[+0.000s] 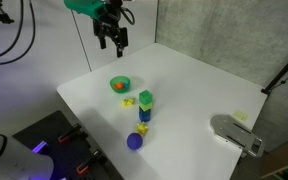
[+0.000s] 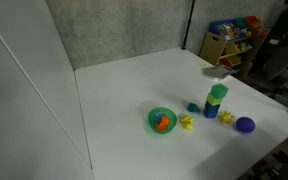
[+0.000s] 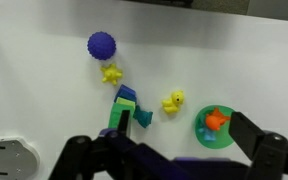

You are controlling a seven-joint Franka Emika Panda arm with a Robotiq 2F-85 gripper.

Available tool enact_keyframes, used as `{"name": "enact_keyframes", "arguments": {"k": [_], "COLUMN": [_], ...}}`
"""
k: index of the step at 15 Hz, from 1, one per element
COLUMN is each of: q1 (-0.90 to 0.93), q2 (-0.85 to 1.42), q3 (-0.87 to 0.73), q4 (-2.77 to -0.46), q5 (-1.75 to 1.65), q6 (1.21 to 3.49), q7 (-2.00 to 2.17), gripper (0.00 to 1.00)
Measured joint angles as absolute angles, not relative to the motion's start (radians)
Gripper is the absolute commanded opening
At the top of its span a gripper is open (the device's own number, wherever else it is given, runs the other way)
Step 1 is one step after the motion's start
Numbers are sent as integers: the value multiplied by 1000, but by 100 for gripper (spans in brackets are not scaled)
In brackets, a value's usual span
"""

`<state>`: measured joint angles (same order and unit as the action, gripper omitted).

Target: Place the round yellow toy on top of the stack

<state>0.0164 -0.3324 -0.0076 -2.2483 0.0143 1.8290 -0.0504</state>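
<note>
End effector (image 1: pixel 112 43) aloft, bowl (image 2: pixel 151 119) maybe holding toy (image 2: pixel 163 124)

The short four-block stack (image 1: pixel 145 103) was green over blue. The small round toy (image 1: pixel 141 128) was yellow, the nubbed round ball (image 1: pixel 134 141) purple-blue, the round bowl (image 3: pixel 201 129) green around an orange piece (image 3: pixel 216 119), the tabletop (image 1: pixel 204 80) plain white.

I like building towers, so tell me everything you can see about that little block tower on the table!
The stack is four small plastic-looking blocks, two green blocks on two blue blocks. It stands upright on the white table, with nothing on top. A small yellow toy lies close beside its foot; whether they touch is too small to tell. The hand hangs open in the air, away from it.
</note>
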Motion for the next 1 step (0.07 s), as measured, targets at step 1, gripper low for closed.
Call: {"name": "enact_keyframes", "arguments": {"k": [1], "q1": [16], "q2": [-332], "q3": [-8], "q4": [-2249], "q5": [14], "q6": [1829], "q7": [-50], "gripper": [100]}}
